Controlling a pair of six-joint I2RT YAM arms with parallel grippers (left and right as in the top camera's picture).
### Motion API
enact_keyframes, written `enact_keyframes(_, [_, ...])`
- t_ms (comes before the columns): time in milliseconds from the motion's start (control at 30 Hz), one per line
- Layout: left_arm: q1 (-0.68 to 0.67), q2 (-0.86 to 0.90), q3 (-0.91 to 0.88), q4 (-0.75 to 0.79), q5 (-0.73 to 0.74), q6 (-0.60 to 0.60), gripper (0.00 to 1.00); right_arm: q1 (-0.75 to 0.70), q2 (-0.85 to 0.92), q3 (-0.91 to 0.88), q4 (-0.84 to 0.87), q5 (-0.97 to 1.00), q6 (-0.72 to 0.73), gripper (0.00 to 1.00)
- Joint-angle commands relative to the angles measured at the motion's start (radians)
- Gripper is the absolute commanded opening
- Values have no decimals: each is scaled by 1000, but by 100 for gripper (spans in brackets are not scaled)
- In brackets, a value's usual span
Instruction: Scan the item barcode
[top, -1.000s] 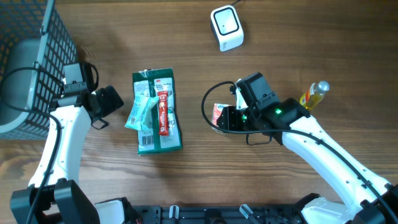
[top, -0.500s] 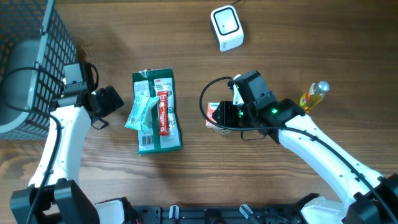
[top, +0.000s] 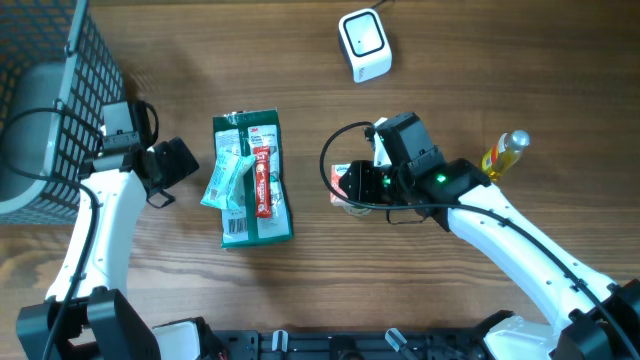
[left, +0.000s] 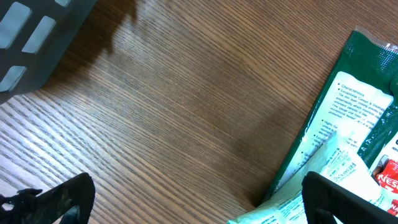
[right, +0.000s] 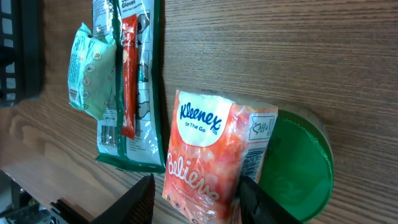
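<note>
At wooden table (top: 300, 60), treat tissue pack (right: 208, 155) as light, soft, crushable film, pinched across its sides by half-closed right pincer (right: 198, 198).

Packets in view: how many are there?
4. A green pack lies mid-table with a teal packet and a red stick on top; a Kleenex pack sits between the right gripper's fingers. More may hide underneath.

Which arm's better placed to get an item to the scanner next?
Right. Its hand grips the Kleenex pack, and the white scanner lies nearer it. The left hand is open and empty beside the green glove packet.
</note>
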Motion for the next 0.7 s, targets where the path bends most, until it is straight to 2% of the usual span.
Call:
enact_keyframes(0, [5, -15, 14, 2, 5, 2, 100, 4, -8, -2, 5, -10, -18, 45])
enact_keyframes(267, [5, -15, 14, 2, 5, 1, 100, 4, -8, -2, 5, -28, -23, 45])
enact_keyframes(400, [5, -15, 14, 2, 5, 1, 100, 4, -8, -2, 28, -95, -87, 45])
enact_keyframes(667, [5, -15, 14, 2, 5, 1, 100, 4, -8, -2, 6, -9, -87, 49])
